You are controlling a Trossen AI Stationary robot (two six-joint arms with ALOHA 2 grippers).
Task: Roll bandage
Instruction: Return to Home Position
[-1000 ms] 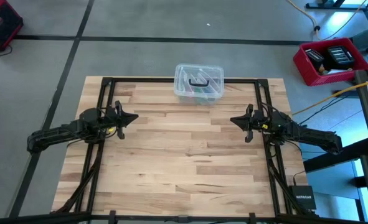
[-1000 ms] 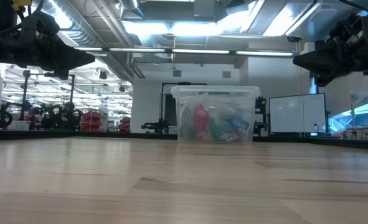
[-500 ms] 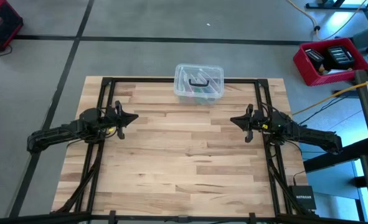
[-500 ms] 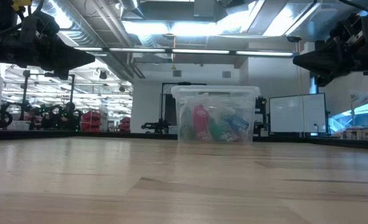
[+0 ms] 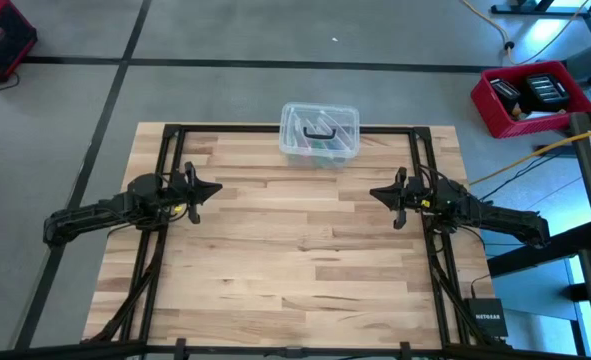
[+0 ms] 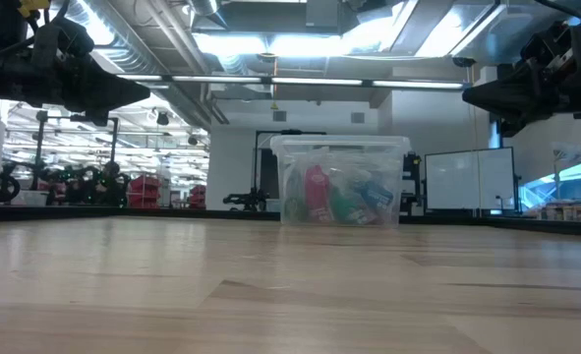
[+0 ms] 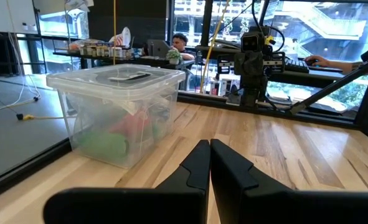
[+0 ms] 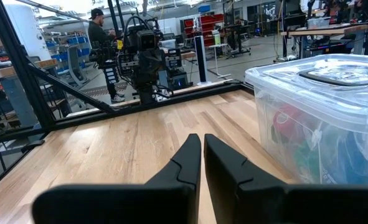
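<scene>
A clear plastic lidded box [image 5: 319, 135] stands at the middle of the table's far edge, with red, green and blue things showing through its wall [image 6: 341, 195]. Whether one of them is the bandage I cannot tell; no bandage lies loose on the table. My left gripper [image 5: 218, 188] hangs shut above the table's left side, level and pointing toward the middle, nothing between its fingers [image 7: 208, 144]. My right gripper [image 5: 373, 193] hangs shut above the right side, facing it, also with nothing between its fingers [image 8: 202, 138]. Both are well short of the box.
Black frame rails [image 5: 171, 160] run along the table's left, right and far sides. The wooden top [image 5: 295, 250] between the arms is bare. A red crate [image 5: 531, 98] sits on the floor beyond the right corner. People work at desks beyond the table [image 7: 179, 42].
</scene>
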